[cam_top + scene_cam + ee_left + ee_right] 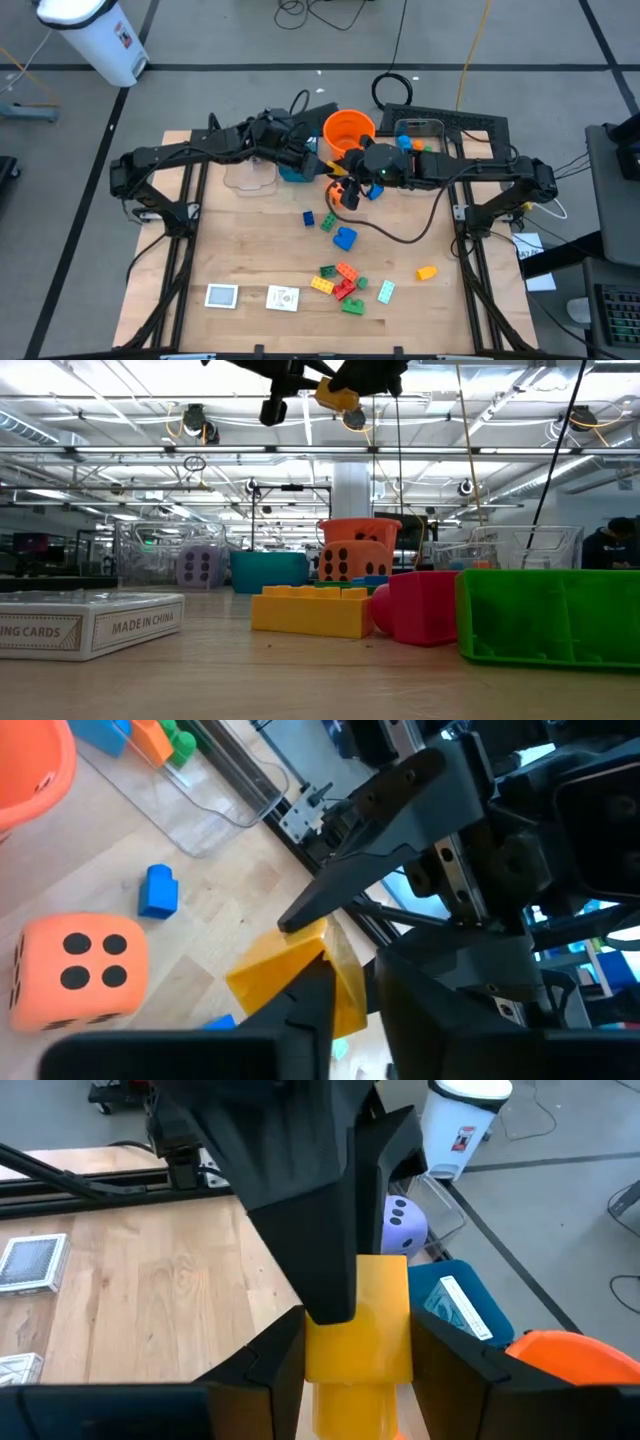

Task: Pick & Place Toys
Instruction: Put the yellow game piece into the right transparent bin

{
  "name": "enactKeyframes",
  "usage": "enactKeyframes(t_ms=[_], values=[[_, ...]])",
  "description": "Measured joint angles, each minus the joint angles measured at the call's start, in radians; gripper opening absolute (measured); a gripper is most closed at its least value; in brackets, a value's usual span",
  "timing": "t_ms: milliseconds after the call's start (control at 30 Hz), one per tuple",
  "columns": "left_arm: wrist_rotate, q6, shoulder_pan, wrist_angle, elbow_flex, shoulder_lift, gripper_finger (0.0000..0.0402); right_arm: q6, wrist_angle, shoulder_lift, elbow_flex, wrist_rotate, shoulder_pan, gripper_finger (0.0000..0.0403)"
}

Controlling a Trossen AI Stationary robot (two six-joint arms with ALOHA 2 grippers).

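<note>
A yellow brick [362,1320] hangs high over the middle of the table, near the orange bucket [348,128], also seen as the yellow brick [337,395] at the top of the low view. My left gripper [350,995] and my right gripper [360,1365] meet at it from opposite sides, each shut on it. Below them an orange die [75,970] and a small blue brick [158,890] rest on the wood. More loose bricks [340,285] and two flat white cards [221,296] lie near the table's front edge. My left gripper pinches one end of the yellow brick [300,970] between its two fingers, coming slanting down from the table's left. One finger [325,1250] lies over the brick's broad face. The brick is lifted clear of the table. My right gripper pinches the brick's other end [360,1355] between its two fingers [270,1365], coming slanting down from the table's right. One of its fingertips [305,915] sits on the brick's top edge. The brick hangs clear, high above the table.
A teal box [295,170] and a clear bin [250,175] with a purple die [405,1225] stand at the far left. Another clear bin [420,135] holding bricks stands at the far right. A blue brick [344,238] and an orange brick [427,271] lie mid-table.
</note>
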Motion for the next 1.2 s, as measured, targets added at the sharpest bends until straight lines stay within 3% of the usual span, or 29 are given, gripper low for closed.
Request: enactKeyframes(t_ms=[200, 400, 667, 900, 1200], values=[[0.014, 0.007, 0.007, 0.005, 0.0, 0.0, 0.0041, -0.028, 0.0, -0.001, 0.0, 0.001, 0.0, 0.0147], [0.037, 0.026, 0.016, 0.015, -0.001, 0.0, 0.0043, -0.048, -0.002, 0.0, 0.0, -0.003, 0.0, 0.0166], [0.149, 0.012, 0.052, 0.096, -0.001, 0.0, 0.0027, -0.092, -0.004, -0.057, 0.0, -0.004, 0.0, 0.0186], [0.266, -0.098, 0.089, 0.256, -0.001, 0.0, 0.0026, -0.16, 0.002, -0.147, 0.0, 0.019, 0.0, 0.0204], [0.288, -0.256, 0.094, 0.465, 0.0, -0.001, 0.0009, -0.233, 0.113, -0.165, 0.0, 0.029, 0.0, 0.0217]])
